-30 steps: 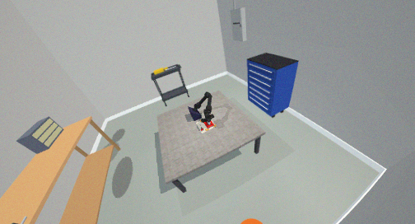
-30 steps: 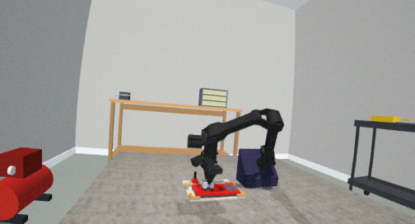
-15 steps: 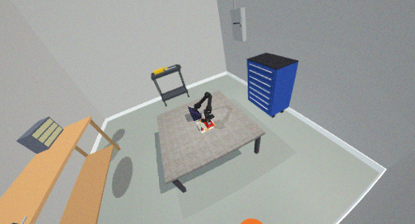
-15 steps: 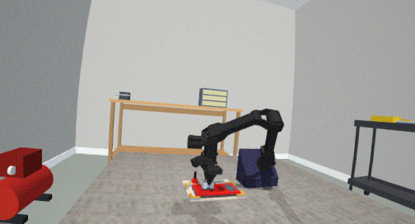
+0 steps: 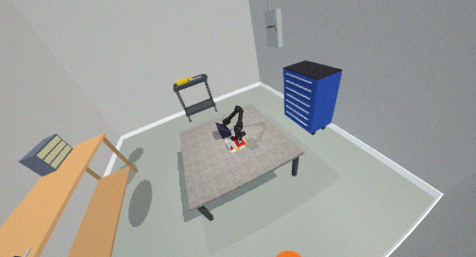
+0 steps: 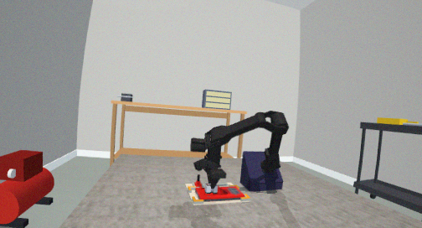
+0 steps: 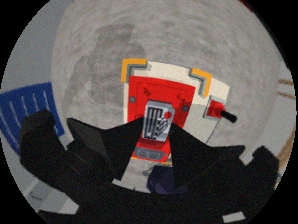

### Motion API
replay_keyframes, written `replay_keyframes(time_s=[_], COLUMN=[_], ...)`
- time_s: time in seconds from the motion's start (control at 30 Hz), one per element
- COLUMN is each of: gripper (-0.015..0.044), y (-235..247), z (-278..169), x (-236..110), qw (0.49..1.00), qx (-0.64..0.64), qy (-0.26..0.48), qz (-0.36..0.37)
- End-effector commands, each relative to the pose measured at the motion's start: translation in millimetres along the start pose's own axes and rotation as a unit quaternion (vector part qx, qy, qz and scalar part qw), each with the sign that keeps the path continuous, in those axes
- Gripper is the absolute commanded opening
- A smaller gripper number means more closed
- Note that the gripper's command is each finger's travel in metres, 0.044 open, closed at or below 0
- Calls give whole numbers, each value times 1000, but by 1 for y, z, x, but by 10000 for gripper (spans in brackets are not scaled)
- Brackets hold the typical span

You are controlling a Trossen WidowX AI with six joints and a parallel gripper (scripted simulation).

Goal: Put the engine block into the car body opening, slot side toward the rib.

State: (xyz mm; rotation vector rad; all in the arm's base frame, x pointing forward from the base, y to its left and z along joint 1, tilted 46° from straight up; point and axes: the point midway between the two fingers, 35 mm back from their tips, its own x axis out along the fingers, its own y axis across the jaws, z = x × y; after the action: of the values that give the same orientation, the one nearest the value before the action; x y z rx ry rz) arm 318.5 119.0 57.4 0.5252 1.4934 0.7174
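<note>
The red car body (image 5: 242, 144) (image 6: 228, 195) (image 7: 165, 87) lies on a cream board (image 6: 222, 202) (image 7: 167, 70). My gripper (image 6: 212, 187) (image 7: 156, 122) points down over the car body and is shut on the grey engine block (image 6: 208, 189) (image 7: 152, 120), one finger on each side. The block has dark stripes and a red round spot on top. It stands at the opening area of the car body, slightly turned against the body's edges in the wrist view. Its lower part, the rib and the slot side are hidden, so I cannot tell how deep it sits.
A red piece with a black handle (image 6: 198, 183) (image 7: 215, 109) stands on the board beside the car body. Orange-and-grey corner brackets (image 7: 134, 65) (image 7: 204, 77) edge the body. A dark blue angled box (image 5: 222, 129) (image 6: 251, 174) stands on the table (image 5: 212, 178) near the arm.
</note>
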Motion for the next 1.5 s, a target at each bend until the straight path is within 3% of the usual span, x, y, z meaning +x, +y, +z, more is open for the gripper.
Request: replay_keyframes(time_s=[0.0, 1.43, 1.47], gripper=[158, 158, 185], y=[0, 0, 0], z=[0, 0, 0], x=[1, 8, 7], qw=[1000, 1000, 1000], qx=[3, 3, 0], qy=[0, 0, 0], qz=[2, 2, 0])
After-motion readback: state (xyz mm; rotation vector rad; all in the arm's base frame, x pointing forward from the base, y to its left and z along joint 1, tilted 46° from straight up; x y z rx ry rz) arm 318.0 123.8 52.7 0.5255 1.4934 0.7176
